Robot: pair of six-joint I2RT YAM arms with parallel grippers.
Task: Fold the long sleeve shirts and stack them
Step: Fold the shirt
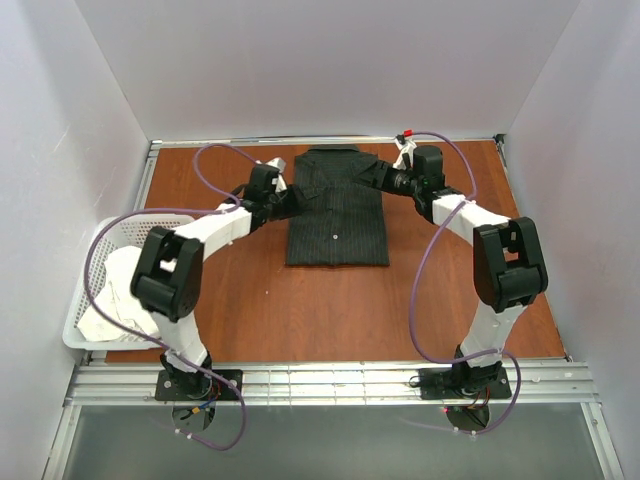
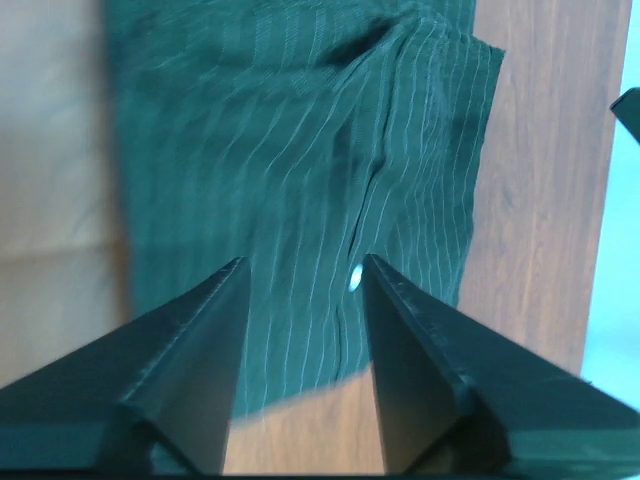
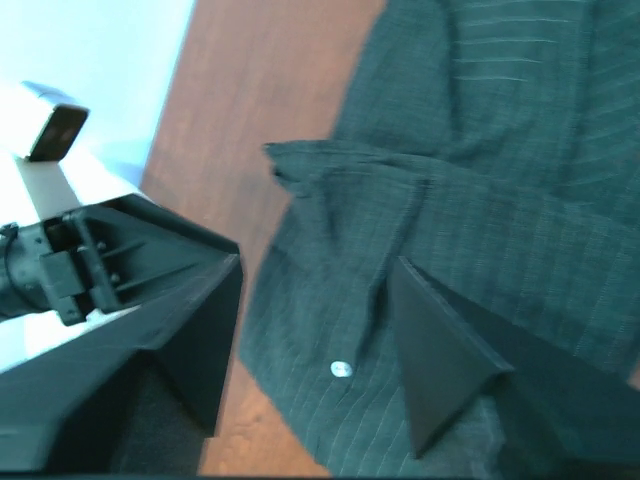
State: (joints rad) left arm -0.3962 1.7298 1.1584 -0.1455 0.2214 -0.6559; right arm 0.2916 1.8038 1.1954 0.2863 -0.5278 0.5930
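Observation:
One long sleeve shirt (image 1: 337,215), dark with fine pale pinstripes, lies folded into a narrow rectangle on the brown table, its collar at the far end. My left gripper (image 1: 291,200) hovers at the shirt's left edge near the shoulder. In the left wrist view its jaws (image 2: 305,262) stand apart over the striped cloth (image 2: 280,150), beside a small pale button (image 2: 356,277). My right gripper (image 1: 376,178) sits at the shirt's upper right edge. Its jaws (image 3: 318,262) are wide apart above a folded sleeve cuff (image 3: 400,190) with a button (image 3: 341,369). Neither grips cloth.
A white mesh basket (image 1: 150,216) holding pale crumpled cloth (image 1: 115,300) stands at the table's left edge, close to the left arm's elbow. White walls enclose the table on three sides. A metal rail runs along the near edge (image 1: 330,380).

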